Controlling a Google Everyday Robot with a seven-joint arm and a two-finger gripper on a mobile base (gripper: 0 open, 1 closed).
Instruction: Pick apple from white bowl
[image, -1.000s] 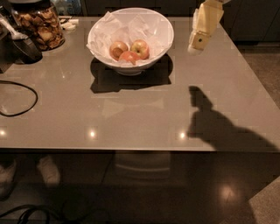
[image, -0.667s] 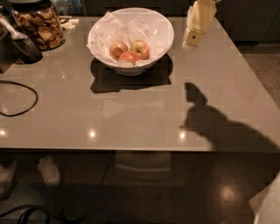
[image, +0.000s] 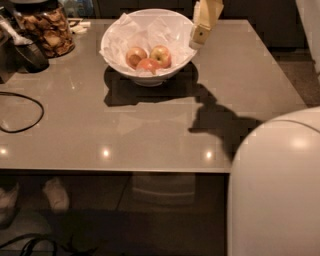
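The white bowl (image: 116, 37) stands at the back middle of the grey table, lined with crumpled white paper. Three small apples lie in it. The apple (image: 148, 65), the reddest one, lies at the front. Two paler yellow-red apples lie behind it, one to the left (image: 135, 55) and one to the right (image: 161, 54). My cream-coloured gripper (image: 199, 36) hangs down from the top edge of the view, over the bowl's right rim, up and to the right of the apples. It holds nothing that I can see.
A glass jar of brown snacks (image: 50, 27) and a dark object (image: 27, 52) stand at the back left. A black cable (image: 22, 125) loops at the left edge. My white body (image: 275, 190) fills the lower right. The table's front edge (image: 115, 171) runs across the lower part of the view.
My gripper has moved left, from right of the bowl to over its right rim. My white body has come into view at the lower right. The apples have not moved.
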